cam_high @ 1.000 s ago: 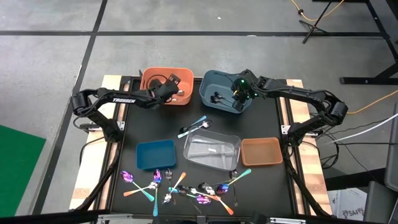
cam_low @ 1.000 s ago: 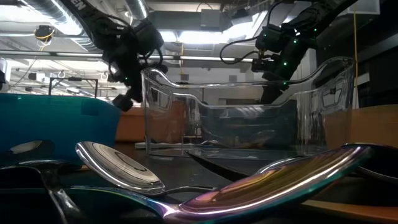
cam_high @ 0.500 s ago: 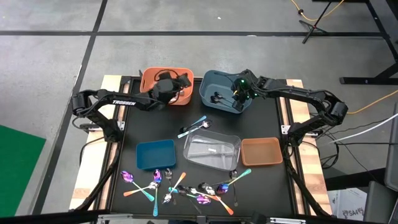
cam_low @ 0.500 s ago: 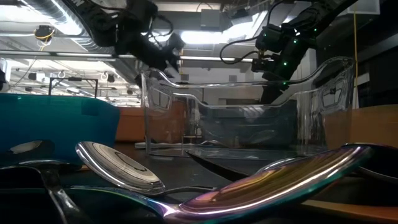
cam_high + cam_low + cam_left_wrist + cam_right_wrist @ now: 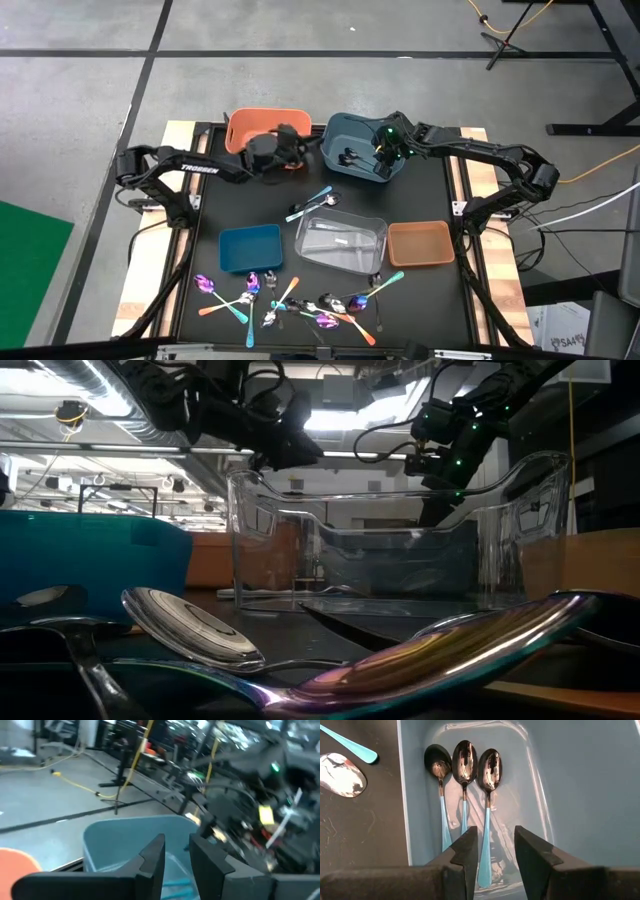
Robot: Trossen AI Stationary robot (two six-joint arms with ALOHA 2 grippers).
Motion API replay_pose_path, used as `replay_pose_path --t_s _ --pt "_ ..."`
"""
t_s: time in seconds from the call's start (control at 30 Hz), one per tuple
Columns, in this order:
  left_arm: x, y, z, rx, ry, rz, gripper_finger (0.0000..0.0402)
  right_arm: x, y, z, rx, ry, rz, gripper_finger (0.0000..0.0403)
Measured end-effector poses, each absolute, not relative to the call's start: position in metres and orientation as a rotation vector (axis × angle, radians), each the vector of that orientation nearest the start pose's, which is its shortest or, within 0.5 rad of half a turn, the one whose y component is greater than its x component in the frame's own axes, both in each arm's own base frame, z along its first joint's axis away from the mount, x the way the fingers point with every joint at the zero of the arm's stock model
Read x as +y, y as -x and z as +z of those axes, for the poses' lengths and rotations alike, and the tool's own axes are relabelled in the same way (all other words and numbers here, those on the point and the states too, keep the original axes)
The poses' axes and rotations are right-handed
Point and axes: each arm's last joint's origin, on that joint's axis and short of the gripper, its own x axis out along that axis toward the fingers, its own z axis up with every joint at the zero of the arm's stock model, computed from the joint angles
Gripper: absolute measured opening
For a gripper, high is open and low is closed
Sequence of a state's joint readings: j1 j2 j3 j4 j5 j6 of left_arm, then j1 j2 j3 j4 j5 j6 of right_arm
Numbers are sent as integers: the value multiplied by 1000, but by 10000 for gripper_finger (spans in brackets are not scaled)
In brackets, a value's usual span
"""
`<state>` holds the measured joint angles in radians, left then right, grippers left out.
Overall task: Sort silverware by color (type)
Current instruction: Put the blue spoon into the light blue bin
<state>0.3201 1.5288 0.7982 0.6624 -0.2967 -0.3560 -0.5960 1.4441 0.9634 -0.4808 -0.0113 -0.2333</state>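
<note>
The high view looks straight down on the whole desk (image 5: 420, 195). The low view sits at desk-top height at the near edge, close behind the spoons (image 5: 190, 625), facing the far edge. Each wrist view looks forward past its own dark fingers; both share the grey-blue bin (image 5: 570, 785) (at the far edge), the right one from close above.
</note>
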Motion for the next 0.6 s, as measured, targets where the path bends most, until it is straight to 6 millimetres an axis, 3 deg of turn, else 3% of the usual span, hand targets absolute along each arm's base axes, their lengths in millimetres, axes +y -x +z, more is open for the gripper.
replay_pose_path --t_s 0.6 --pt "84 -312 219 310 2 500 82 -161 -238 226 982 -81 -425 117"
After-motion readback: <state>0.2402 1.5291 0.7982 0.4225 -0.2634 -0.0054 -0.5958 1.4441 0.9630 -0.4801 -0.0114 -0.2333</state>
